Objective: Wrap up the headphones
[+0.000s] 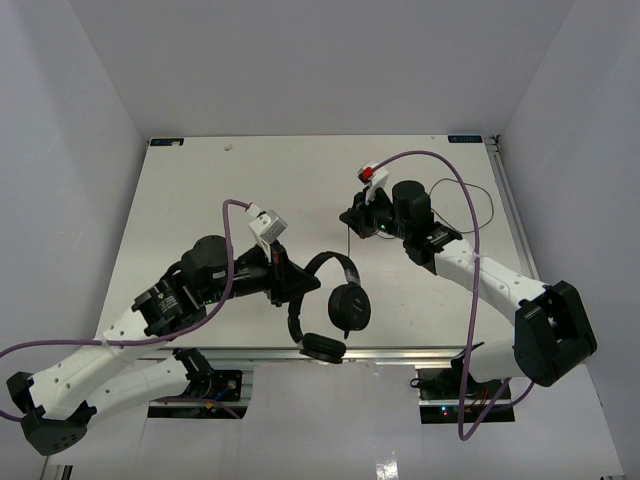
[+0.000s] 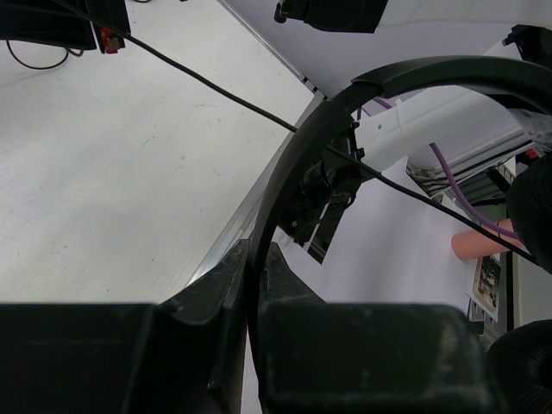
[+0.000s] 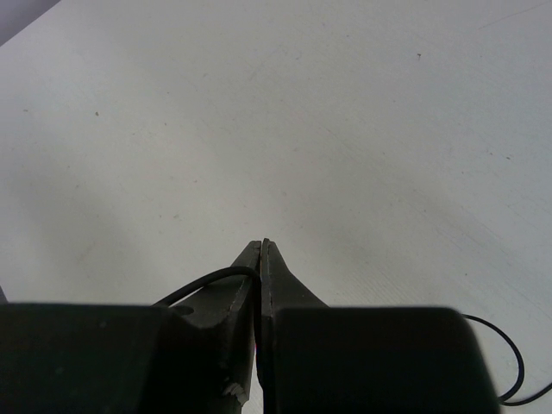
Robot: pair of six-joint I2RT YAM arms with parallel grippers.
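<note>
My left hand pinches the headphones by the thin headband. In the left wrist view its two fingers close on the black band right where it rises between them. The headphones hang in the air above the near edge of the tabletop, between my two arms. From above, one round earcup appears just inside that edge and the other over the metal rail along it. Neither cup rests on the surface.

My right hand is farther back and to the right, its fingers pressed together with no gap showing at the tips. The thin black cord comes out at the side of those fingers, so I hold it nipped there. From above, the cord runs in a straight line from that hand to the headphones. In the left wrist view it crosses as a tight diagonal over the white tabletop. A slack loop of it lies beyond my right wrist.
</note>
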